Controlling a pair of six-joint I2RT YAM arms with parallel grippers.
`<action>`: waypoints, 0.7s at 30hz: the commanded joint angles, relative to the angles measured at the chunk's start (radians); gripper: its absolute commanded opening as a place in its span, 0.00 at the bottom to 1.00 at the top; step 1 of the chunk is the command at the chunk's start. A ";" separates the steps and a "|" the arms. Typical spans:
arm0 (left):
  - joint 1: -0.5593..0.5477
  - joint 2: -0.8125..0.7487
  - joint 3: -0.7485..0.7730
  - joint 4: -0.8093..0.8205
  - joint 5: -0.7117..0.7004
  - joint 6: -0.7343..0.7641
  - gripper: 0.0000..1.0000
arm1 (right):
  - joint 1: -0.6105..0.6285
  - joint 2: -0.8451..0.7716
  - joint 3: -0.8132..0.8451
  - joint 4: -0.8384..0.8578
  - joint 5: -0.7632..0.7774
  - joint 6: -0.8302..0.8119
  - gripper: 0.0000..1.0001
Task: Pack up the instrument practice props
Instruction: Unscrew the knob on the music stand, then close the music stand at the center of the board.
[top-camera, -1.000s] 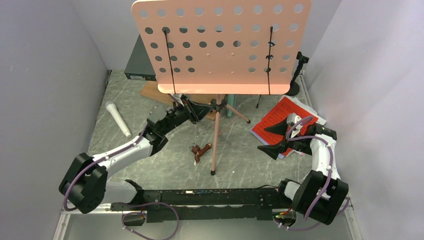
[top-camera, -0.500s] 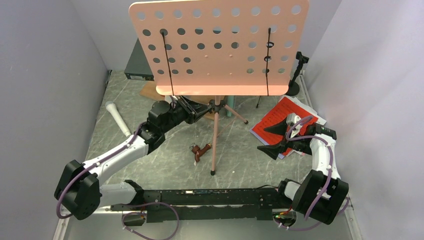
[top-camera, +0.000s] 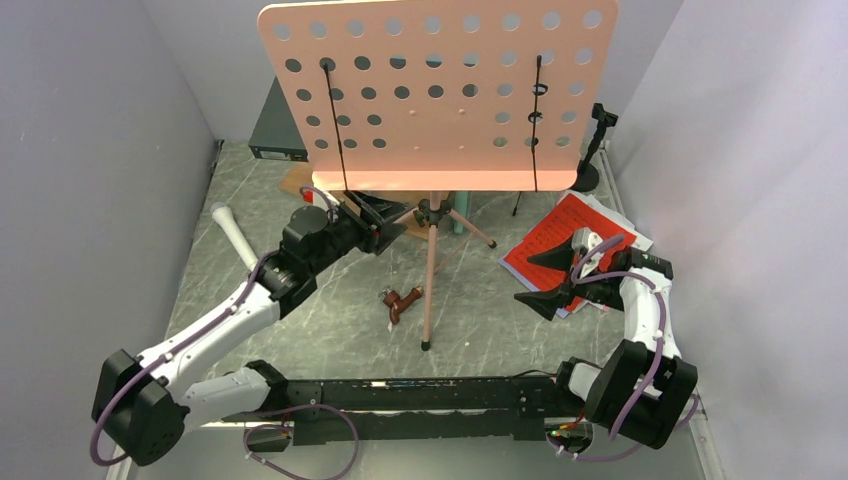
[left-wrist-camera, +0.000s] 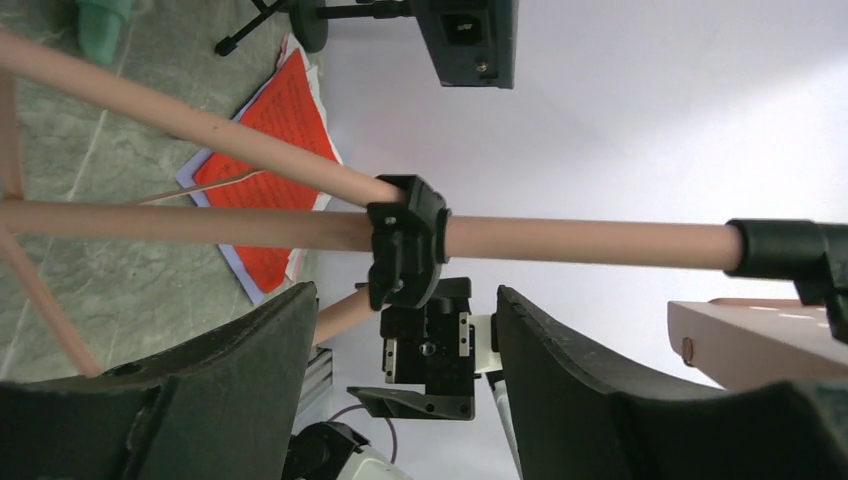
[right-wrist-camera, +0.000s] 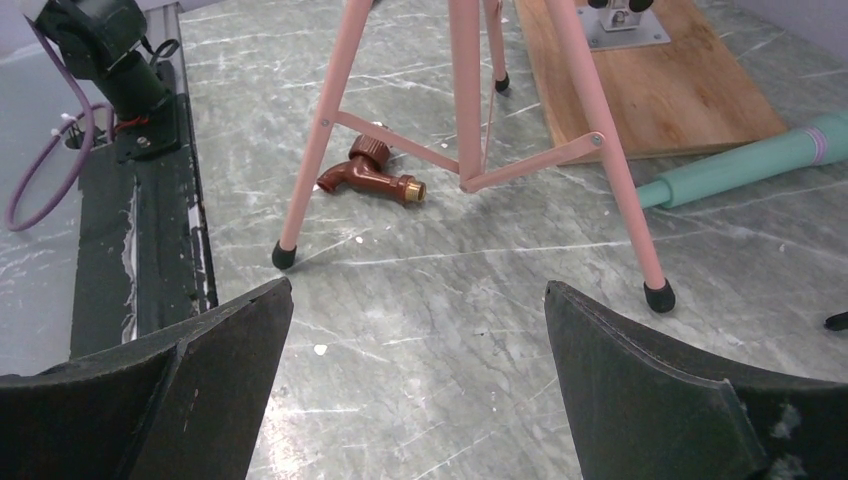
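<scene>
The pink perforated music desk (top-camera: 440, 95) stands upright on its pink tripod legs (top-camera: 430, 290). My left gripper (top-camera: 385, 228) is open just left of the black tripod collar (left-wrist-camera: 408, 250), with the pole (left-wrist-camera: 230, 225) beyond its fingertips and nothing between them. My right gripper (top-camera: 545, 280) hangs wide open over the red and white sheet-music pages (top-camera: 560, 240). A white microphone (top-camera: 235, 237) lies at the left. A mint microphone (right-wrist-camera: 740, 165) lies behind the tripod. A black mic mount (top-camera: 597, 140) stands at the back right.
A dark grey metal box (top-camera: 280, 125) sits at the back left, with a wooden board (right-wrist-camera: 650, 85) in front of it. A small brown piece (top-camera: 402, 300) lies by the front tripod leg. Walls close in on both sides.
The left gripper, shut by the tripod collar a second ago, has opened and drawn back to the left. The stand shifted slightly left. The right arm has not moved.
</scene>
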 joint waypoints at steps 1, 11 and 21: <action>-0.002 -0.079 -0.068 -0.024 -0.053 0.038 0.72 | 0.008 0.009 0.021 -0.084 -0.004 -0.176 1.00; 0.000 -0.324 -0.470 0.349 0.021 0.313 0.99 | 0.038 0.142 0.111 -0.103 0.044 -0.386 1.00; -0.013 -0.379 -0.471 0.280 0.234 0.774 0.98 | 0.165 0.314 0.322 0.216 0.121 -0.001 1.00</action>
